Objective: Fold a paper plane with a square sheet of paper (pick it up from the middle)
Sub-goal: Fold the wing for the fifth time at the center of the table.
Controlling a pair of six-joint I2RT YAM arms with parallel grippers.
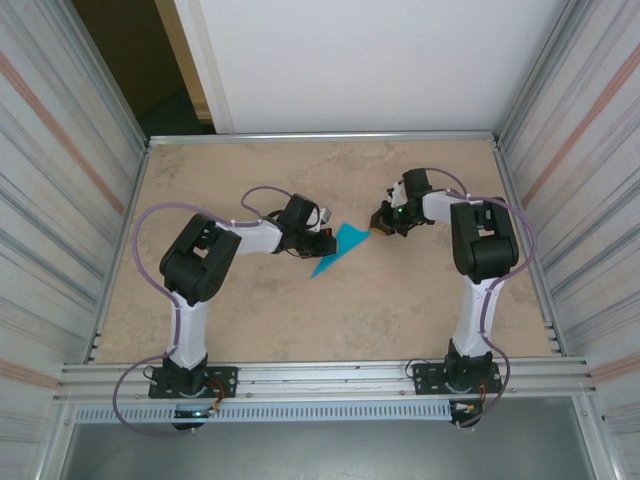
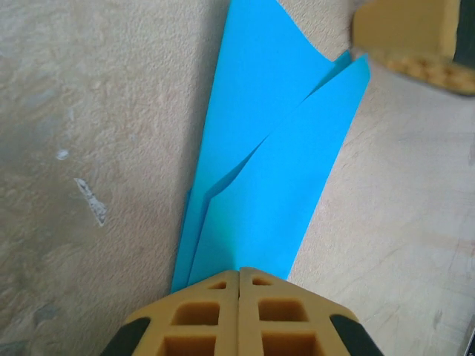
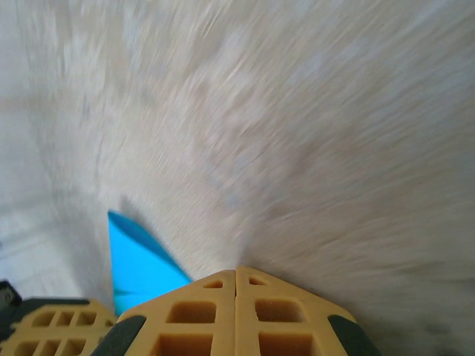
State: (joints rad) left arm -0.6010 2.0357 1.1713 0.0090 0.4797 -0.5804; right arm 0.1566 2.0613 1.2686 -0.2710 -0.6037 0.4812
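Mottled beige tabletop (image 1: 400,320) is showing beneath the teal paper (image 2: 274,170) mid-table (thin, creased into a long pointed wedge); I'm watching my left gripper (image 2: 239,276) clenching one end, right gripper (image 3: 236,273) pressed shut beside it.

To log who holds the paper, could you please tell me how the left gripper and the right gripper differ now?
The left gripper is shut on the folded blue paper; the right gripper is shut with the paper beside it, not in its grip. From above, the left gripper sits at the paper's left side, the right gripper by its right corner. Both are closed.
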